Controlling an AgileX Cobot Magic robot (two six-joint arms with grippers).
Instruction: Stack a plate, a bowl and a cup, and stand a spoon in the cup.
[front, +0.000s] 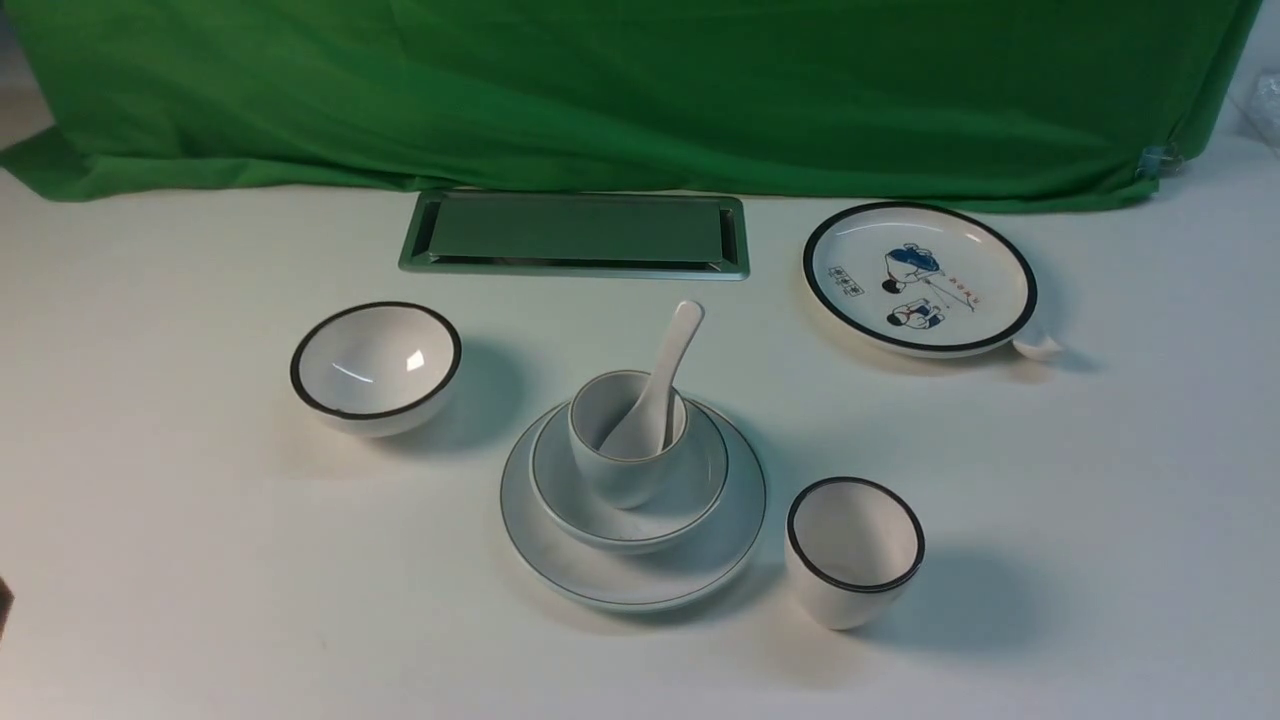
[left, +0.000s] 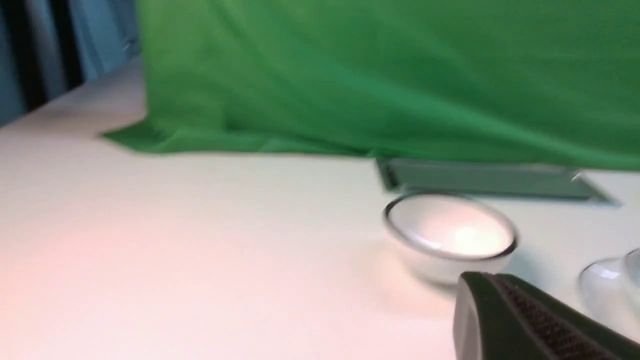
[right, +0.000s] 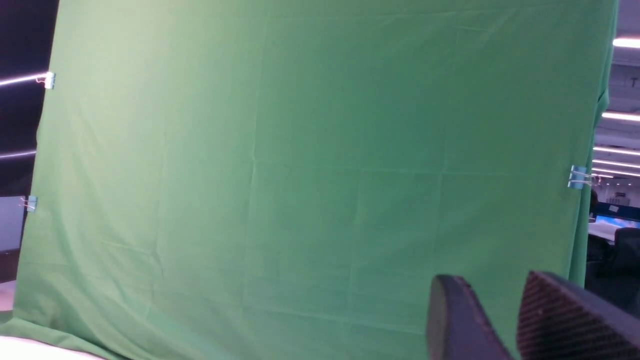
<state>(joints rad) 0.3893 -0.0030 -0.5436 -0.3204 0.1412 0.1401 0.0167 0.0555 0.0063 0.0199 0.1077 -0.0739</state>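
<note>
In the front view the plain white plate (front: 700, 560) lies at the table's middle. The shallow bowl (front: 690, 490) sits on it and the small pale-rimmed cup (front: 610, 480) stands in the bowl. The white spoon (front: 672, 350) leans in the cup, handle up and toward the back right. Only a tip of my left gripper shows, at the left edge of the front view. In the left wrist view my left gripper (left: 480, 280) is shut and empty, well above the table, with a blurred edge of the stack (left: 605, 285) beside it. My right gripper (right: 492, 280) is open with nothing between its fingers, facing the green cloth.
A black-rimmed bowl (front: 375, 370) stands left of the stack and a black-rimmed cup (front: 853, 550) to its front right. A cartoon plate (front: 920, 278) lies at the back right with a second spoon's end (front: 1038, 347) peeking from behind it. A metal tray (front: 575, 232) lies before the green cloth (front: 640, 90).
</note>
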